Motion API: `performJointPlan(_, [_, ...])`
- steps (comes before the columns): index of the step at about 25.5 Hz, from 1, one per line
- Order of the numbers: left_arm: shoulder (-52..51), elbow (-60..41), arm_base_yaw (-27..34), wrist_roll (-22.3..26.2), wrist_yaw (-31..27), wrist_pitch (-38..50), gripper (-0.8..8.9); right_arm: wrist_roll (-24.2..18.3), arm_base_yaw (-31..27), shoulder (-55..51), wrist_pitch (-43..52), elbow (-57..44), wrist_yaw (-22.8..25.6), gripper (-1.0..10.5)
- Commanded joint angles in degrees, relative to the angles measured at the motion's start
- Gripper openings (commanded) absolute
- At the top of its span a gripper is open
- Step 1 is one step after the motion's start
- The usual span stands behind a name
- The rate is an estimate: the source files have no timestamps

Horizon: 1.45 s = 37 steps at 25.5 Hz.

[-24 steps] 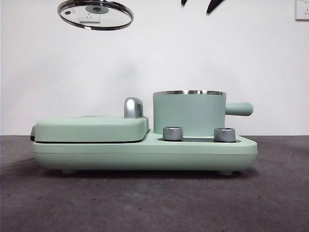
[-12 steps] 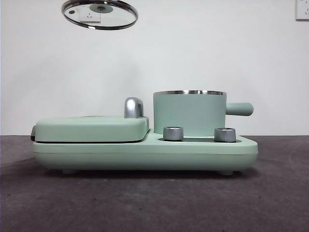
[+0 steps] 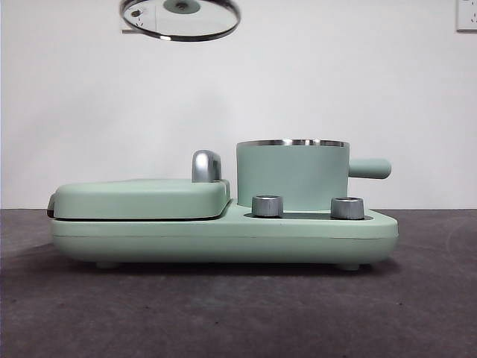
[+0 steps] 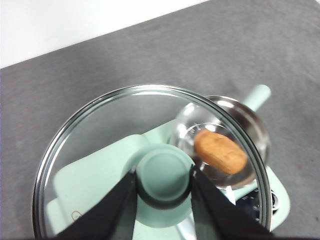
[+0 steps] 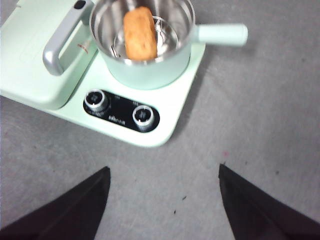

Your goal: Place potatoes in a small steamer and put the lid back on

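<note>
The orange-brown potato (image 5: 140,34) lies inside the small mint-green steamer (image 3: 292,175), whose pot (image 5: 150,74) stands on the appliance base with its side handle (image 3: 370,168) pointing right. My left gripper (image 4: 163,181) is shut on the green knob (image 4: 163,176) of the clear glass lid (image 3: 181,18), held high above the griddle side, left of the steamer. Through the glass the potato (image 4: 220,151) shows in the pot. My right gripper (image 5: 164,182) is open and empty, high above the table in front of the appliance.
The flat mint-green griddle cover (image 3: 141,198) with a chrome handle (image 3: 206,165) takes the left half of the base. Two steel dials (image 3: 267,206) sit on the front. Dark grey table (image 3: 238,313) lies all around; a white wall is behind.
The lid has moved to the right, toward the steamer, staying high. The black tips of the right arm seen at the top a second ago have left the front view.
</note>
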Motion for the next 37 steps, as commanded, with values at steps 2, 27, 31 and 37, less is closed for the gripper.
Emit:
performJointPlan(2, [0.98,2.23,-2.62,-0.17,-0.02,1.29,0.27,3.43,0.31,-10.03,4.07,-7.85,0.11,3.4])
performJointPlan(27, [17.22,2.19,-12.39,-2.05,-1.29,9.94,0.26,4.20,0.24,-28.28,4.11,-15.98,1.57,3.4])
performJointPlan(31, [20.02,2.19,-12.52,-2.80,-1.31,13.14,0.26,4.20,0.24,-28.28,4.11,-15.98,1.64,3.4])
performJointPlan(37, [20.48,2.19,-12.46,-2.86,-1.51,15.43,0.26,4.20,0.24,-28.28,4.11,-15.98,1.99,3.4])
